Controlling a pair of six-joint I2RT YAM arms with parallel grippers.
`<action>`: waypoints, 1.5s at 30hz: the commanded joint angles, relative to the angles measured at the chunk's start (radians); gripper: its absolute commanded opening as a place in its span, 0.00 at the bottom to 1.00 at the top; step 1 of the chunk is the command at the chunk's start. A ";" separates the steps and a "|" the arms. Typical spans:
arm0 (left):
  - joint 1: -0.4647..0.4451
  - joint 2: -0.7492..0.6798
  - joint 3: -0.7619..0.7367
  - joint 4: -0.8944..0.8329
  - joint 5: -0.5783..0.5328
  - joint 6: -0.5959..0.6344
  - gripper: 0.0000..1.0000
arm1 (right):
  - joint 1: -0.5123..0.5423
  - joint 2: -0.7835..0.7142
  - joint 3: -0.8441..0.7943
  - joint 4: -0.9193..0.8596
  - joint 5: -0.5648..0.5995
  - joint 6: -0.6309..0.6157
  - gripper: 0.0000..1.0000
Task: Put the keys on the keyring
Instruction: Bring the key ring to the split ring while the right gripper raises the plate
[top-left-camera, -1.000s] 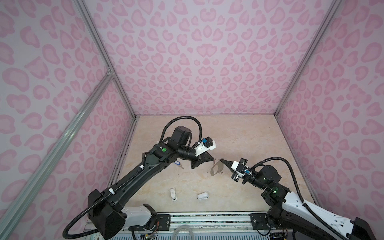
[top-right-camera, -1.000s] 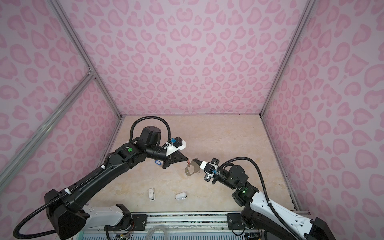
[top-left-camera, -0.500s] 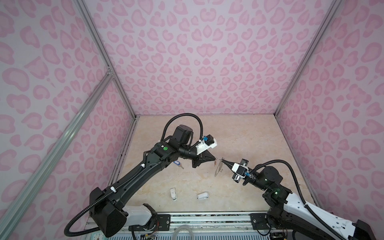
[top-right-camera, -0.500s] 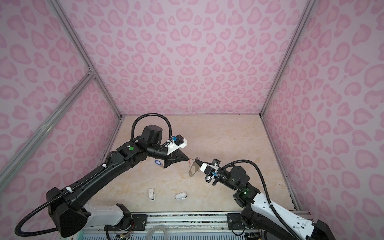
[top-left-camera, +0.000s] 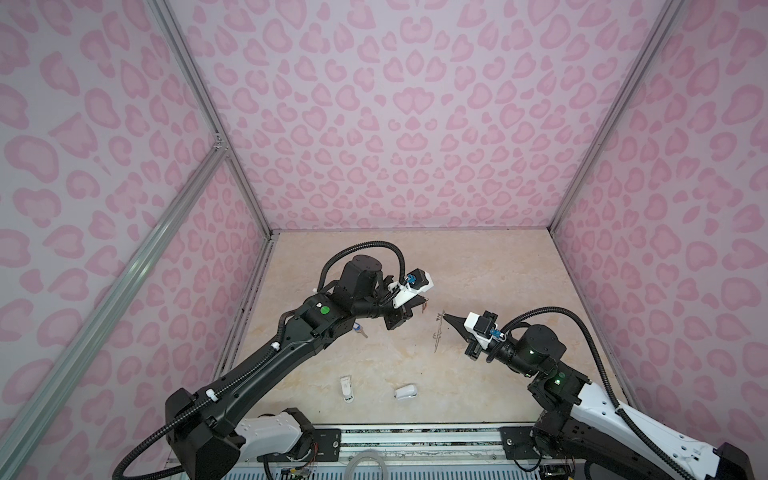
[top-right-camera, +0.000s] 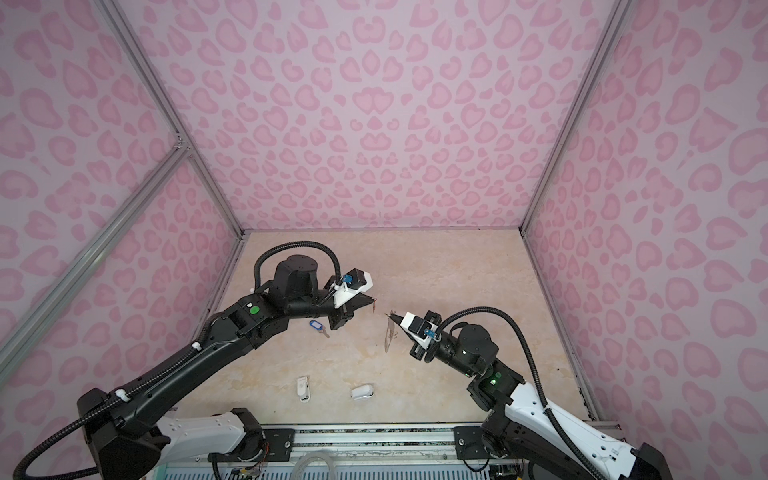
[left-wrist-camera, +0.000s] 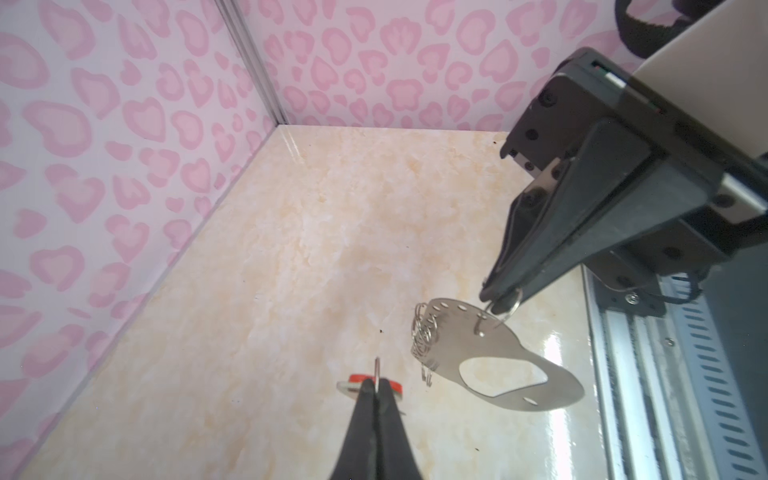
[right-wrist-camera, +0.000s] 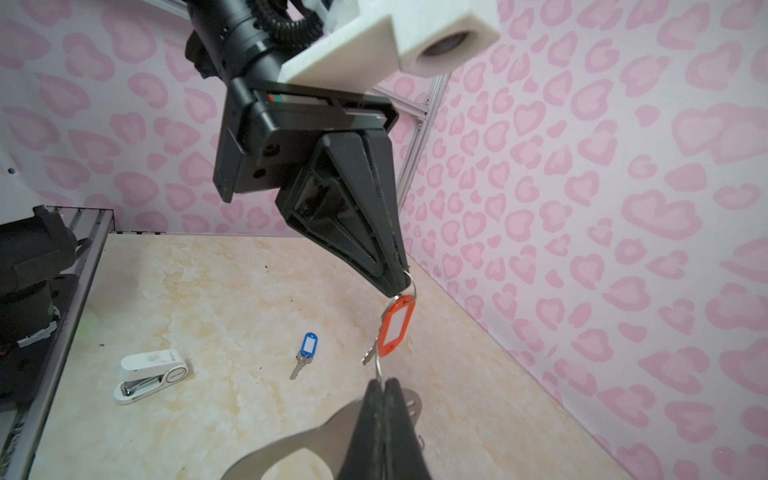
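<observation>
Holding both pieces up off the table (top-left-camera: 478, 266), I judge the job to be at its first threading, with nothing finished yet. My left fingers (right-wrist-camera: 357, 232) are pressed together on the split ring of the orange-tagged key (right-wrist-camera: 397, 328), so the tag and the key blade dangle below the tips. My right fingers (left-wrist-camera: 561, 232) are closed just as tightly, pinching one wire ring of the keyring (left-wrist-camera: 557, 386). The grey plate hangs from that ring, apparently clear of the table, with its other wire rings (left-wrist-camera: 424, 332) bunched along the straight edge.

The orange-tagged key is near the keyring, on the left arm's side of it, and apart from it. In both top views a gap shows between the two sets of fingertips, and from the left wrist the tag sits beside the bunched rings without touching them. I can see no key on any ring of the keyring.

The blue-tagged key (top-right-camera: 318, 326) lies flat on the table, farther from the keyring on that same side, under the left arm and gripped by nothing. A long white object (top-left-camera: 346, 386) and a rounder white object (top-left-camera: 405, 391) lie nearer the robot's base than the keyring does; I leave them alone.

What is left, as I read it, is to join the orange-tagged key's split ring to a ring of the keyring, a fine alignment, then fetch the blue-tagged key and repeat. I put this well under halfway.
</observation>
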 joint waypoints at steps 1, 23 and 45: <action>-0.003 -0.019 -0.034 0.124 -0.093 0.029 0.03 | 0.001 0.013 0.021 -0.016 0.020 0.124 0.00; -0.096 -0.054 -0.116 0.274 -0.268 0.114 0.03 | 0.010 0.040 0.076 -0.014 0.058 0.317 0.00; -0.168 -0.101 -0.174 0.321 -0.360 0.128 0.03 | 0.021 0.137 0.138 -0.005 0.082 0.382 0.00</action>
